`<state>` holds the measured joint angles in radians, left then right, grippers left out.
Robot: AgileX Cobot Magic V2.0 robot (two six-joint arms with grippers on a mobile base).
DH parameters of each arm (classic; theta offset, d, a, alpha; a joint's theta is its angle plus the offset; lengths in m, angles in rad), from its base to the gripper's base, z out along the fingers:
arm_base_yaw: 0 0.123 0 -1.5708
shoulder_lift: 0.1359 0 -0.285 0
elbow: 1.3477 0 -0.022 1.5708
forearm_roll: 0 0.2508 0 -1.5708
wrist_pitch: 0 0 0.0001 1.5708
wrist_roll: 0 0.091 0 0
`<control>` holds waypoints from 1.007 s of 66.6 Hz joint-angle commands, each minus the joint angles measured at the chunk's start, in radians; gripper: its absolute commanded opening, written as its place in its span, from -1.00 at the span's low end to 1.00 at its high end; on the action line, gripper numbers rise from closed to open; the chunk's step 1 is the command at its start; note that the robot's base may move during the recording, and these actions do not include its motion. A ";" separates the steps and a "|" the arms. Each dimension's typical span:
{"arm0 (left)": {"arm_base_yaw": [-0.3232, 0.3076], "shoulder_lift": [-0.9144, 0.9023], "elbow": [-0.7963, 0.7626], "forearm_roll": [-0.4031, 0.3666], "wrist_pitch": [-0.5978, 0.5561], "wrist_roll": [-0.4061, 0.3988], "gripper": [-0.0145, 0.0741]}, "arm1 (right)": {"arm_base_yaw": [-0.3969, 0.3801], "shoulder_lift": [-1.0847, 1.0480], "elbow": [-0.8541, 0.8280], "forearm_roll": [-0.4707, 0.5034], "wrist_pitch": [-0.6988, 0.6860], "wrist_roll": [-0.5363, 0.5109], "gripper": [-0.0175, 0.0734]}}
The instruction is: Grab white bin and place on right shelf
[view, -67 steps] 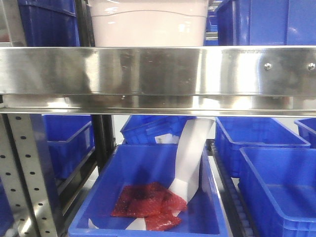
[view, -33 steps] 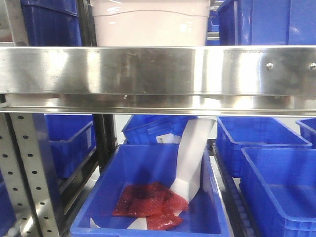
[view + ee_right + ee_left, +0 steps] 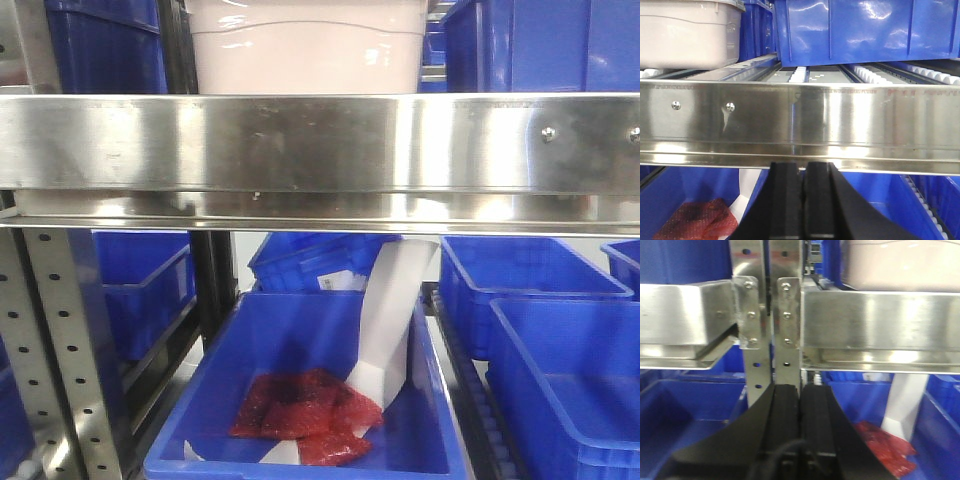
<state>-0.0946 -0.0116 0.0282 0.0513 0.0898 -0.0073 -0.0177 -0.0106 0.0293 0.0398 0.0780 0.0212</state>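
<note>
Our left end effector [image 3: 800, 405] hangs clenched and empty below the rail [image 3: 880, 322], facing a perforated upright [image 3: 756, 315]; our right end effector [image 3: 805, 185] is likewise clenched, holding nothing, just under the same rail. Above both, the bin [image 3: 305, 50] rests on the roller level behind the rail, upright, with blue crates [image 3: 540, 45] close on either side. Its short end appears to face us, so we judge its long axis runs back into the rack, though the far end is hidden. We see the main risk as the rail: raising either arm straight up could strike it, and fingers not spread before reaching the bin would push it deeper instead of gripping it.
</note>
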 commanded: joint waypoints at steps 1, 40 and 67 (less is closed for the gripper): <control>0.024 -0.011 -0.001 -0.001 -0.113 -0.012 -0.96 | -0.001 -0.018 -0.001 -0.014 -0.089 -0.001 -0.54; 0.015 -0.011 -0.001 -0.032 -0.100 0.015 -0.96 | -0.001 -0.018 -0.001 -0.014 -0.089 -0.001 -0.54; -0.018 -0.011 -0.001 -0.032 -0.100 0.015 -0.96 | -0.001 -0.018 -0.001 -0.014 -0.089 -0.001 -0.54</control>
<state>-0.1045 -0.0116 0.0282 0.0240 0.0717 0.0095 -0.0177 -0.0106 0.0293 0.0391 0.0780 0.0212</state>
